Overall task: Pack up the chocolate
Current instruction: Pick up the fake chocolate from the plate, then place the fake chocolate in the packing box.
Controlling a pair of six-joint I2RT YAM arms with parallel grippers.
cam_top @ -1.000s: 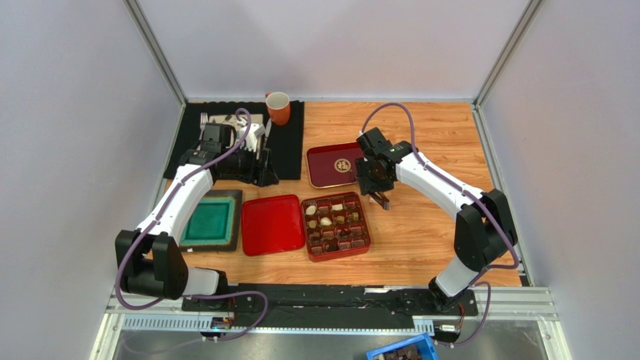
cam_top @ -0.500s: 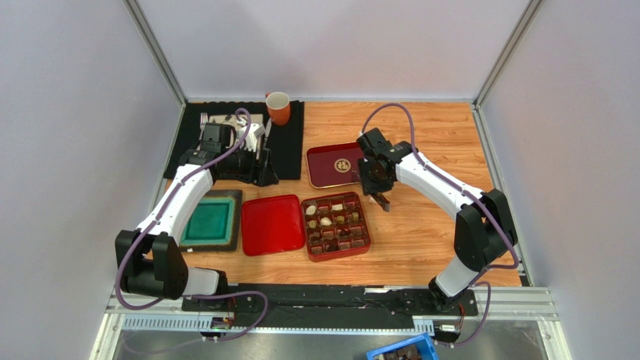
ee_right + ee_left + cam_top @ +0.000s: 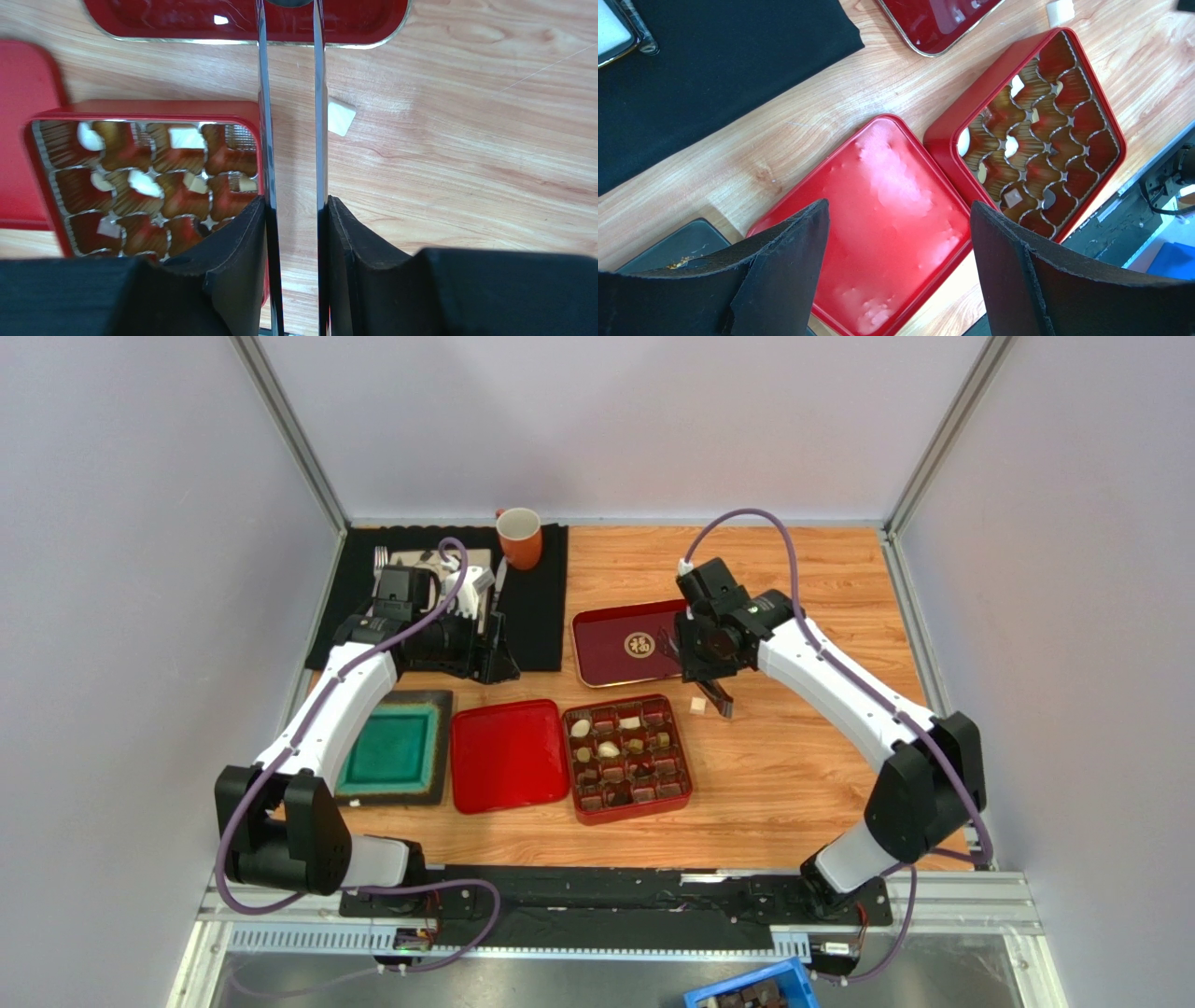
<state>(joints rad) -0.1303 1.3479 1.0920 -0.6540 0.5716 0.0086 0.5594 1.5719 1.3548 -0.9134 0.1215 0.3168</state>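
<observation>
One white chocolate square (image 3: 340, 117) lies loose on the wood, just off the red gridded box (image 3: 140, 106) and near the dark red tray (image 3: 140, 21). My right gripper (image 3: 288, 21) hangs beside it holding metal tongs, their blades narrowly apart and empty, the square outside them. I'd shift sideways, straddle it squarely, then pinch gently. The left gripper (image 3: 899, 210) waits wide open, empty.

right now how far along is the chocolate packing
Done: several chocolates sit in the red box's compartments, though some cells look empty. In hand: only metal tongs; the right end effector holds them open beside one white piece lying on the table. Remaining: pack that piece, probably then fit the red lid.
</observation>
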